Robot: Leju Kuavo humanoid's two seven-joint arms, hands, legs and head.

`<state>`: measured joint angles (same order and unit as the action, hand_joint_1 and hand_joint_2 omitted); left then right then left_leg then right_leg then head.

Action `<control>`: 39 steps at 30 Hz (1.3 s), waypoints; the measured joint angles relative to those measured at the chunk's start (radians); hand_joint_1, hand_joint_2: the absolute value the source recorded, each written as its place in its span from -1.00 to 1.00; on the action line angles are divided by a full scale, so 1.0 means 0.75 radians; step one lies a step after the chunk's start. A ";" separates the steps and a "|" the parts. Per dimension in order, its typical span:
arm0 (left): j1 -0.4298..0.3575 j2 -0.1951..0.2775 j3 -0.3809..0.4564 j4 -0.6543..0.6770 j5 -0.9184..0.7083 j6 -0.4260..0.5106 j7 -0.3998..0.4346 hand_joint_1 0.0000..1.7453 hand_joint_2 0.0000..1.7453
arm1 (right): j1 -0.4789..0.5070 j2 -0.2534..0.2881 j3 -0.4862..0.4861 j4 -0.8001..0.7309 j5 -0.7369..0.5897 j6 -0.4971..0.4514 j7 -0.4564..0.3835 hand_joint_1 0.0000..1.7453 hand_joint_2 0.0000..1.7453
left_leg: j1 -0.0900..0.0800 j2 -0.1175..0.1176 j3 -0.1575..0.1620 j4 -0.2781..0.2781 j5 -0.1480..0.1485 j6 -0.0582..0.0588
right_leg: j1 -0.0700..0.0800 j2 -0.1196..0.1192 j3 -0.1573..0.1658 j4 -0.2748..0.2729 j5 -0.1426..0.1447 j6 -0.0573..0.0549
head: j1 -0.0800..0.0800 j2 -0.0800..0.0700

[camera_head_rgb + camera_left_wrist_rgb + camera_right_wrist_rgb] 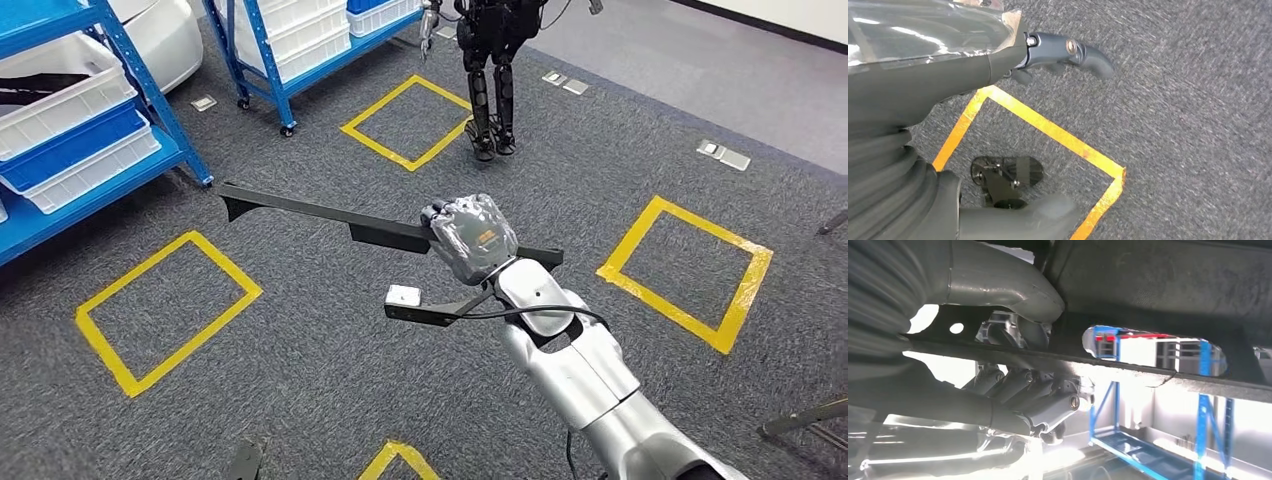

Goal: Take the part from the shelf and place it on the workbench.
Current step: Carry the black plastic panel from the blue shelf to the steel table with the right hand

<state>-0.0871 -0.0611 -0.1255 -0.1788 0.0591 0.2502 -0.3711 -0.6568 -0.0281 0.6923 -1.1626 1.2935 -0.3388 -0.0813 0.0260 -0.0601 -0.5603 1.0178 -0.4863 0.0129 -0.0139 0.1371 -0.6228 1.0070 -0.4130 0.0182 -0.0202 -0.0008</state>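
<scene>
The part (300,211) is a long, thin black bar, held level above the grey carpet in the head view. My right hand (470,238) grips it near its right end, so most of its length sticks out to the left. In the right wrist view my right hand (1018,395) has its fingers (1048,407) curled round the black part (1158,285), which runs across the picture and has an oval hole in it. My left hand (998,65) hangs over the carpet with its fingers apart, holding nothing.
A blue shelf (150,95) with white bins (60,100) stands at the far left, and a second blue shelf (290,40) behind it. Another humanoid robot (490,70) stands at the back. Yellow tape squares (165,305) mark the carpet. Tripod legs (800,420) reach in at right.
</scene>
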 joint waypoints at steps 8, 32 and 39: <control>-0.001 -0.001 0.004 -0.001 -0.008 -0.003 0.001 -1.00 1.00 | -0.029 -0.019 -0.031 0.031 -0.017 -0.007 0.012 0.76 1.00 | -0.004 0.149 0.007 -0.032 0.026 0.035 | -0.014 -0.169 -0.189 0.366 -0.133 0.036 | 0.018 0.000; 0.006 0.023 0.010 0.000 -0.035 -0.011 -0.006 -1.00 1.00 | -0.099 -0.189 -0.316 0.102 -0.019 -0.058 0.040 0.76 1.00 | -0.060 -0.011 -0.006 -0.030 0.041 0.113 | 0.013 0.010 -0.041 0.015 0.024 -0.013 | -0.005 0.000; 0.012 0.016 0.014 0.001 -0.037 -0.012 -0.007 -1.00 1.00 | -0.112 -0.240 -0.367 0.121 -0.013 -0.055 0.051 0.76 1.00 | -0.037 0.148 0.021 -0.075 0.051 0.078 | -0.033 -0.179 -0.180 0.300 -0.086 0.053 | 0.006 0.000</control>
<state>-0.0783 -0.0493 -0.1150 -0.1781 0.0313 0.2412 -0.3760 -0.7411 -0.2079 0.4173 -1.0719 1.2838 -0.3801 -0.0431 -0.0021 0.0509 -0.5447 0.9616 -0.4481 0.0712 -0.0383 0.0032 -0.7581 1.2319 -0.4773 0.0581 -0.0156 -0.0008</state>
